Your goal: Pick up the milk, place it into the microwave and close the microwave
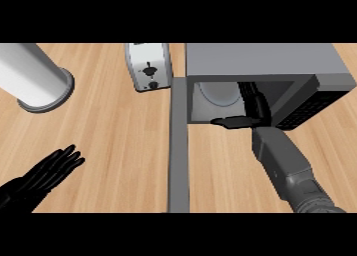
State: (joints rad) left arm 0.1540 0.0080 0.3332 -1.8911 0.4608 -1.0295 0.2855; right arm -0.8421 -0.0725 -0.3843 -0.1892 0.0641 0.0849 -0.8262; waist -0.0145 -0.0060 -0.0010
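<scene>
Milk cannot be made out; right robot hand [236, 121] reaches inside the open microwave [284, 62], finger state unclear

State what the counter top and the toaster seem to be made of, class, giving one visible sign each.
Light brown counter top: probably wood or wood-look laminate, matt, shown by its grain streaks. Small silver box-shaped toaster: likely brushed metal, judging by its pale grey sheen.
</scene>
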